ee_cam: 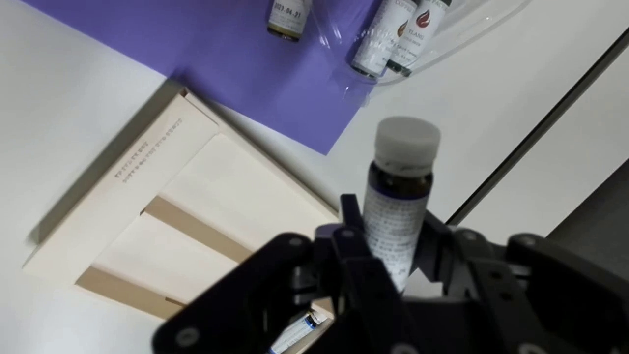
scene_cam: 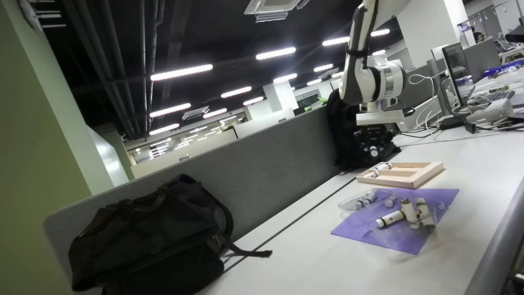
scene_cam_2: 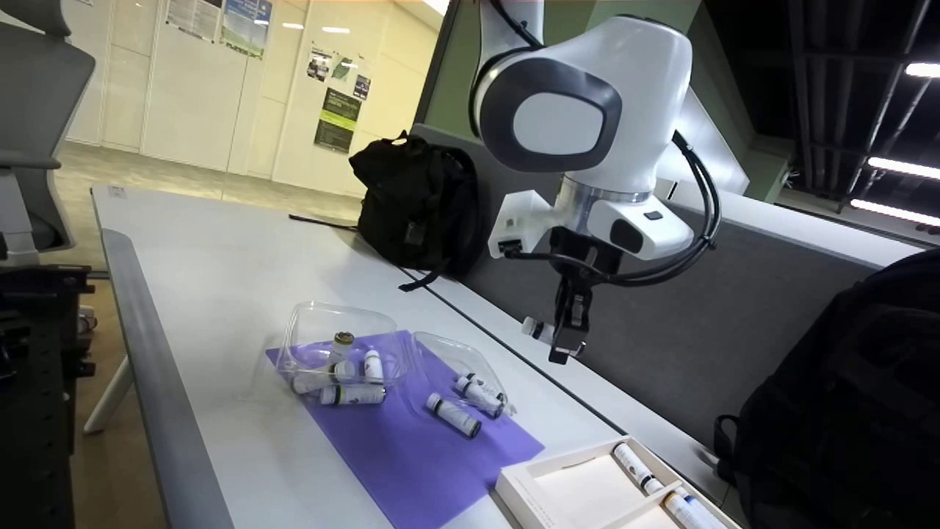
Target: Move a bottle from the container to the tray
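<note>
Clamping a white-capped bottle (ee_cam: 397,206) between two black fingers (ee_cam: 351,211), the gripper (scene_cam_2: 567,344) points downward at the end of the arm (scene_cam_2: 617,103). The bottle is held crosswise to the gripper, its cap end projecting beyond the fingers. The arm enters from the top edge in both exterior views and bends at the wrist (scene_cam_2: 602,197), so that the gripper hangs beneath it. A white housing (scene_cam_2: 521,220) projects from one side of the wrist; a black cable (scene_cam_2: 706,241) loops out from the opposite side. The bottle is suspended clear of the tray (ee_cam: 105,196), a pale wooden unit with a divider (scene_cam_2: 640,508). In the wrist view, the gripper hides part of the tray. Other bottles (scene_cam_2: 636,466) lie on both sides of the divider. Just beside the tray, a purple sheet (scene_cam_2: 433,477) covers part of the white desk (scene_cam_2: 220,279). A clear container (scene_cam_2: 352,312) in two parts rests partly on the sheet and holds further bottles (scene_cam_2: 354,395). A black backpack (scene_cam: 151,237) stands on the desk beside the grey partition (scene_cam: 282,151), well apart from the gripper.
</note>
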You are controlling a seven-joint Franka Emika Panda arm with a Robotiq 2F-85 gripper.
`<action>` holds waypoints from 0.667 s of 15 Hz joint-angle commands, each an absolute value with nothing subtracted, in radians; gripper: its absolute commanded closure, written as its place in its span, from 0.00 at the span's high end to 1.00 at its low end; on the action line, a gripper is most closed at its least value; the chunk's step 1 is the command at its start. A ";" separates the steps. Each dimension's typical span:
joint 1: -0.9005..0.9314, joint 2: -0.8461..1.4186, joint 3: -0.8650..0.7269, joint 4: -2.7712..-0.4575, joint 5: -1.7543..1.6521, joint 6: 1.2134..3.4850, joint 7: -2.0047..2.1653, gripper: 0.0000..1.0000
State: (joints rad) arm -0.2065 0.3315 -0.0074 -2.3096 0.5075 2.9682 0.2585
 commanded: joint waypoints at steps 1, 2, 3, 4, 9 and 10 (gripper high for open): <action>-0.199 0.331 -0.007 -2.310 0.508 2.968 0.259 0.26; -0.194 0.332 -0.007 -2.310 0.508 2.968 0.259 0.26; -0.192 0.332 -0.007 -2.310 0.508 2.968 0.259 0.26; -0.191 0.332 -0.007 -2.310 0.508 2.968 0.259 0.26; -0.362 0.382 0.096 -2.206 0.775 2.899 0.205 0.07; -0.392 0.397 0.112 -2.187 0.833 2.902 0.188 0.07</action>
